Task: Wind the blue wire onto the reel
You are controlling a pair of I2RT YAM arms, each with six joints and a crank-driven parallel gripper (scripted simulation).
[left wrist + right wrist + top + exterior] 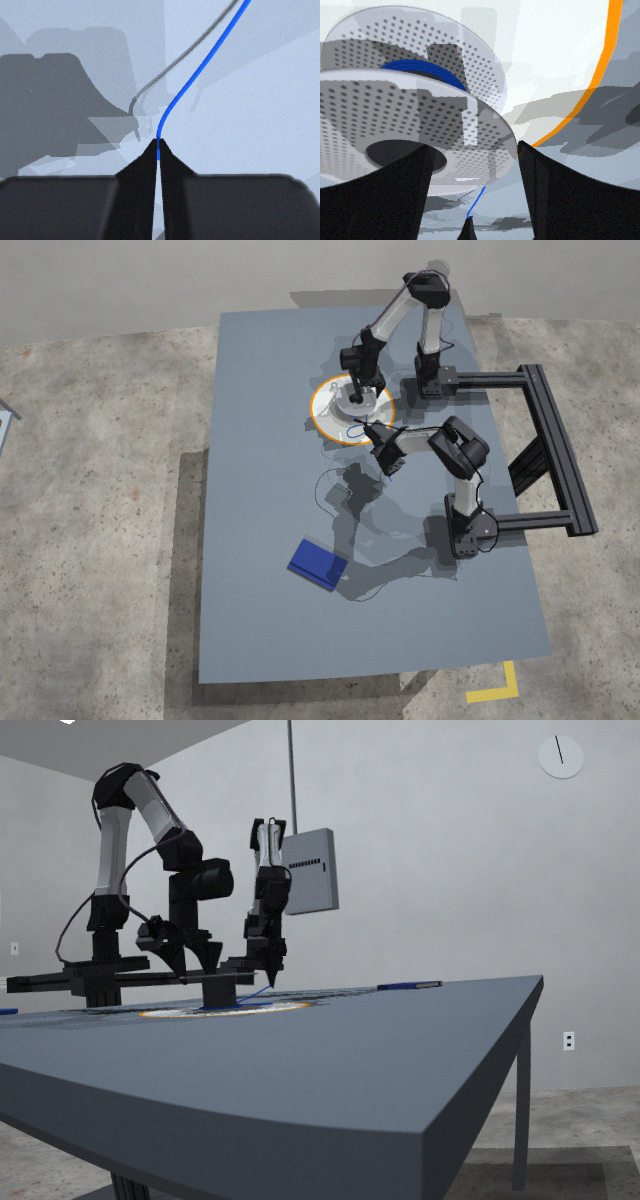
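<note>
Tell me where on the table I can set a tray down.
In the top view, room shows on the table between the blue book and the picture's bottom edge, and left of the painted ring. It's crowded inside the ring: reel, blue wire and both grippers at or above it.
</note>
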